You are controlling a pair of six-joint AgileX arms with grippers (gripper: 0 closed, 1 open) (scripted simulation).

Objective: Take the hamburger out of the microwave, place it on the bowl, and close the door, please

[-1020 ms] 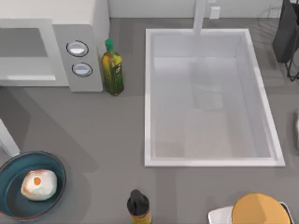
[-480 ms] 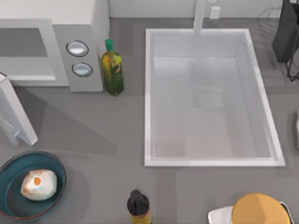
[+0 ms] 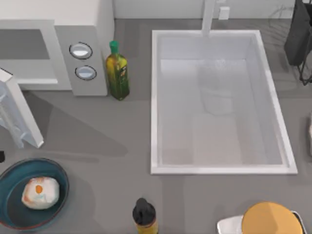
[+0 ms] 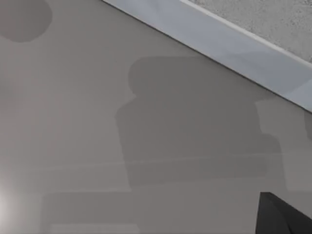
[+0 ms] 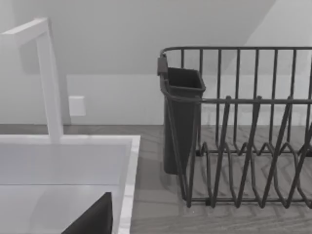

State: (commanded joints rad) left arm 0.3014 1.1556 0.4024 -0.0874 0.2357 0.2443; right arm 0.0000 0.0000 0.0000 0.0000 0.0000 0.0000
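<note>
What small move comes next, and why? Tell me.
Probably keep swinging the door toward the microwave until it shuts. The hamburger already sits in the bowl, while the door stands ajar, angled out from the open cavity at the table's left. A dark part at the top view's left edge may be the left arm.

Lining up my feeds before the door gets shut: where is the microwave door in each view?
Top view: door stands open at the left edge, beyond the bowl.
Left wrist view: its white frame and speckled window, close up past bare counter.
Right wrist view: faces the sink and dish rack instead.
Shared landmark: grey counter.
</note>
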